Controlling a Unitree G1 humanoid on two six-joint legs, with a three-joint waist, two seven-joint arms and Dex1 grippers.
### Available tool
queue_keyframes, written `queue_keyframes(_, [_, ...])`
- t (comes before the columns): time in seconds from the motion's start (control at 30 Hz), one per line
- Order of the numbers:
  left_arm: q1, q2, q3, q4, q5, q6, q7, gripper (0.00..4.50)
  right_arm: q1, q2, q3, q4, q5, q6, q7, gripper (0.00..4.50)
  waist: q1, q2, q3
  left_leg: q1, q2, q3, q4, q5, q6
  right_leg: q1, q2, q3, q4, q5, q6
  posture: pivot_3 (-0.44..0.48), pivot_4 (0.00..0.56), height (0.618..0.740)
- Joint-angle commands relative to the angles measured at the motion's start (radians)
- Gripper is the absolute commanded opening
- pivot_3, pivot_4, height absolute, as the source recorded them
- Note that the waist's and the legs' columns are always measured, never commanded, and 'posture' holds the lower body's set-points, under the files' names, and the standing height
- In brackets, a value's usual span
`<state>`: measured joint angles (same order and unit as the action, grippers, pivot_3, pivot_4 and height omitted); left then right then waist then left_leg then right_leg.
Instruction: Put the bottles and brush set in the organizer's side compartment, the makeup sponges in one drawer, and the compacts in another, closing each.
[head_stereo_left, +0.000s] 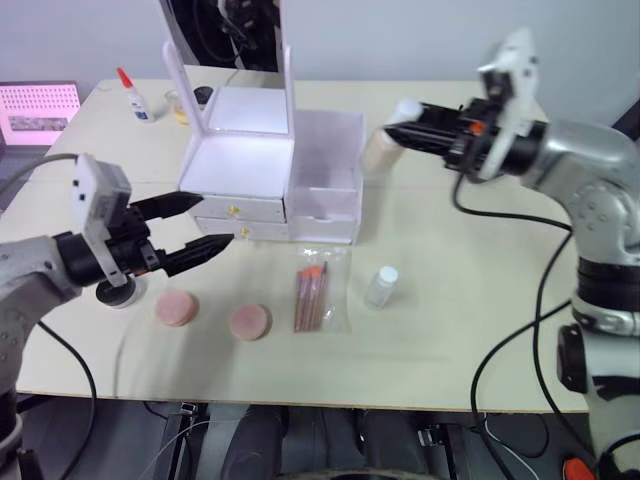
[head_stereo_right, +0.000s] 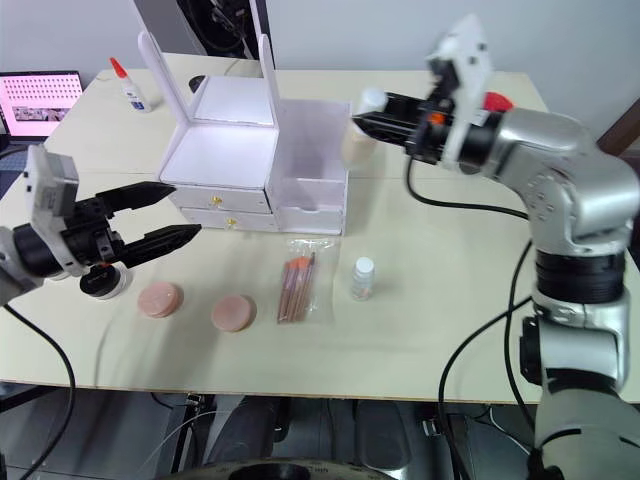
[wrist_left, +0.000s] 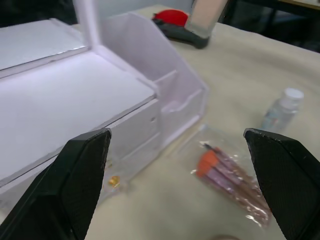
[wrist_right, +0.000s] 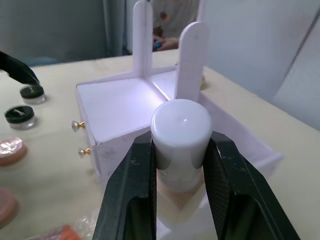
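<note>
The right gripper (head_stereo_left: 400, 130) pinches the beige bottle (head_stereo_right: 362, 128) just under its white cap, 1 finger on each side. The bottle hangs upright beside the side compartment (head_stereo_left: 325, 175) of the organizer (head_stereo_right: 250, 165), on the side away from the drawers and level with its open top. So the bin lies from the bottle toward the robot's left and slightly down. As I judge it, the coming move turns on that: carry the bottle sideways over the bin's wall, long axis kept vertical, then lower it in.

The clear bottle (head_stereo_left: 381, 286) stands on the table (head_stereo_left: 470, 330) in front of the organizer, nearer the right arm. The brush set (head_stereo_left: 312, 298) lies flat in its bag just beside it, long axis pointing toward the organizer.

The left gripper (head_stereo_left: 200, 227) hovers with its fingers spread and nothing between them, in front of the 2 shut drawers. The 2 sponges (head_stereo_left: 176, 308) lie below it on the table, and 2 compacts sit beside them, so the left arm is the nearer one for those.
</note>
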<state>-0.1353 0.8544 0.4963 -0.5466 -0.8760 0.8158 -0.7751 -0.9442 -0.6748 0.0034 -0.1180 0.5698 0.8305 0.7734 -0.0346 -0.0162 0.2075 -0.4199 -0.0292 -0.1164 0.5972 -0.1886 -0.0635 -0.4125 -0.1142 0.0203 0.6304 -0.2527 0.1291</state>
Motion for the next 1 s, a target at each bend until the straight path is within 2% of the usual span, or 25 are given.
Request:
queue_keyframes(0.03, [0.030,-0.011,0.091,-0.078,-0.050,-0.013,0.052,4.50,-0.071,0.015,0.027,-0.008,0.012,0.164,-0.052,0.77,0.003,0.000,0.000,-0.002,0.000,0.000,0.000,0.000,0.000,-0.002,0.000,0.000,0.000,0.000,0.000,0.000,0.150,0.740])
queue_keyframes(0.17, [0.043,-0.025,0.120,-0.103,-0.091,-0.022,0.096,4.50,-0.094,0.086,0.051,0.020,-0.012,0.269,-0.144,0.77,0.005,0.000,0.000,-0.006,0.000,0.000,0.000,0.001,-0.001,-0.007,0.000,0.000,0.001,0.001,-0.001,0.000,0.150,0.740])
queue_keyframes(0.5, [0.025,-0.009,0.073,-0.098,-0.091,-0.042,0.126,4.50,-0.053,0.200,0.067,0.071,-0.118,0.289,-0.311,0.77,0.001,0.000,0.000,-0.006,0.001,0.001,0.001,0.002,-0.002,-0.007,0.002,0.000,0.001,0.002,-0.002,0.000,0.150,0.740])
queue_keyframes(0.97, [-0.038,0.012,0.009,-0.056,-0.078,-0.056,0.116,4.50,0.062,0.262,0.139,-0.013,-0.195,0.235,-0.355,0.77,-0.004,0.000,0.000,-0.006,0.002,0.001,0.001,0.002,-0.002,-0.007,0.003,0.001,0.003,0.003,-0.001,0.000,0.150,0.740])
queue_keyframes(1.0, [-0.043,0.013,0.004,-0.051,-0.076,-0.058,0.113,4.50,0.063,0.261,0.137,-0.016,-0.196,0.231,-0.351,1.84,-0.005,0.000,0.000,-0.006,0.002,0.001,0.001,0.002,-0.002,-0.007,0.003,0.001,0.003,0.003,-0.001,0.000,0.150,0.740])
